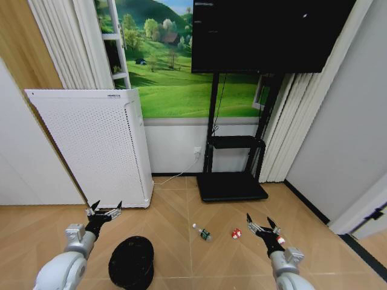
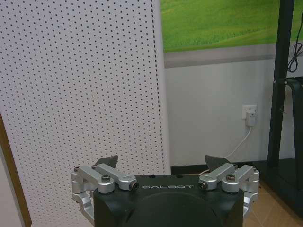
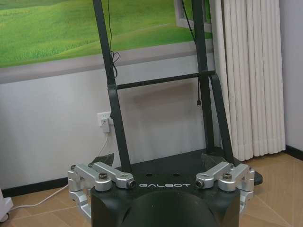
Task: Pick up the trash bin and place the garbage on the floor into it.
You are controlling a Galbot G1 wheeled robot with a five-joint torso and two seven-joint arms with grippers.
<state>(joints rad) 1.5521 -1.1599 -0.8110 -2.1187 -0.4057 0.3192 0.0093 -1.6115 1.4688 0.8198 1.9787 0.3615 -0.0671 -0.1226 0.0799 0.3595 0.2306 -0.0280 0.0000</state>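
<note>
The trash bin (image 1: 131, 262), at the lower left of the head view, is cut a little by the bottom edge, so its base is not visible. Both arms are cut by the same edge. Near the lower right, one red-and-white scrap (image 1: 280, 240) is partly covered by the right hand (image 1: 262, 226), and what it is cannot be told. The other scrap (image 1: 236, 232) is too small to read. The label on the small bottle (image 1: 203, 232) is also too small to read. At the top, the black screen (image 1: 266, 33) is cut by the upper edge. In the left wrist view the white perforated appliance (image 2: 80, 94) runs past the top and left edges.
</note>
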